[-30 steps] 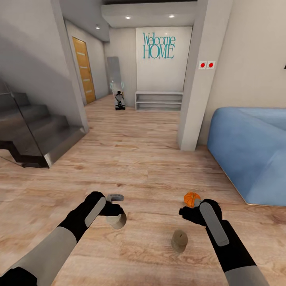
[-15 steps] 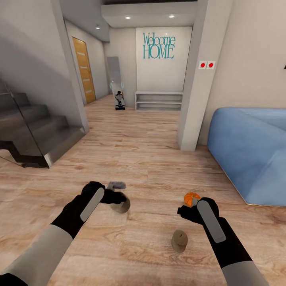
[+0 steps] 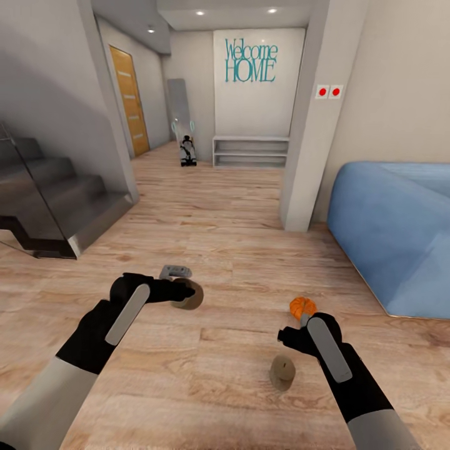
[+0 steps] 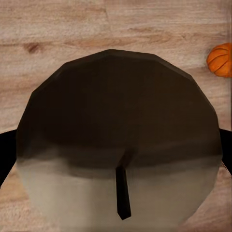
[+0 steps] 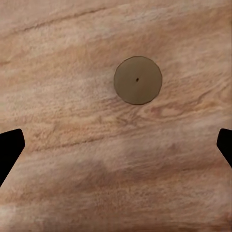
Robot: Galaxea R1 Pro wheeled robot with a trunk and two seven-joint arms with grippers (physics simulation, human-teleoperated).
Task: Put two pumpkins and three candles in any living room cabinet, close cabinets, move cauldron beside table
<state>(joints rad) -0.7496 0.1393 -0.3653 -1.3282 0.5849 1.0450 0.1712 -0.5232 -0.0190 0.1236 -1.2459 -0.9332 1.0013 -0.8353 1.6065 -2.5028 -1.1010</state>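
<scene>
One candle [image 3: 187, 296] is gripped in the left claw [image 3: 181, 292]. A second candle [image 3: 282, 372] stands below the open right claw [image 3: 294, 334], a pumpkin [image 3: 302, 307] just beyond. A hasty descent could topple it.

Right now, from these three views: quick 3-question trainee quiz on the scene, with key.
1. True or false: the right gripper is clamped on the small ribbed orange pumpkin.
2. Pick one: the left gripper holds A) a stubby grey-brown candle, B) an orange pumpkin, C) nothing.
3. Short answer: how many stubby grey-brown candles does the head view show?

Key:
1. False. Its fingers stand wide apart over the wooden floor; the pumpkin sits on the floor beyond it.
2. A. The held candle sits between its fingers.
3. Two: the held candle and the standing candle, upright on the floor near the right gripper.
</scene>
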